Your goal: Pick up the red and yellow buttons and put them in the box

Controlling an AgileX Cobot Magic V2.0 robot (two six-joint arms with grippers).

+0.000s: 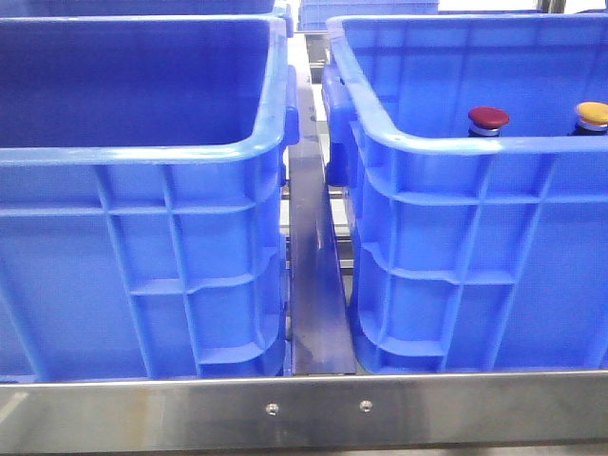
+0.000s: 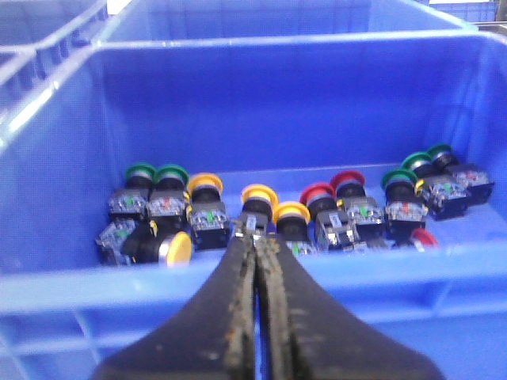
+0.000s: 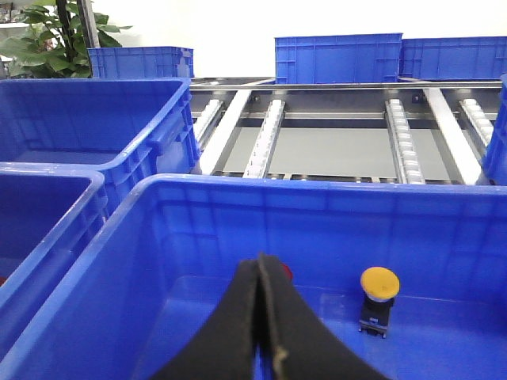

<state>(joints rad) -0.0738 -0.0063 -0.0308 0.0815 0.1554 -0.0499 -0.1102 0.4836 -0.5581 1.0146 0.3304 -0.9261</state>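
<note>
Two blue crates stand side by side in the front view. In the right-hand box (image 1: 456, 190), a red button (image 1: 488, 119) and a yellow button (image 1: 593, 115) stand upright and apart, caps showing above the rim. The right end effector (image 3: 260, 265) hangs clenched and empty over this box, hiding most of the red cap. The left end effector (image 2: 255, 229), also clenched on nothing, hovers over a crate (image 2: 238, 119) holding assorted push buttons (image 2: 333, 210).
</note>
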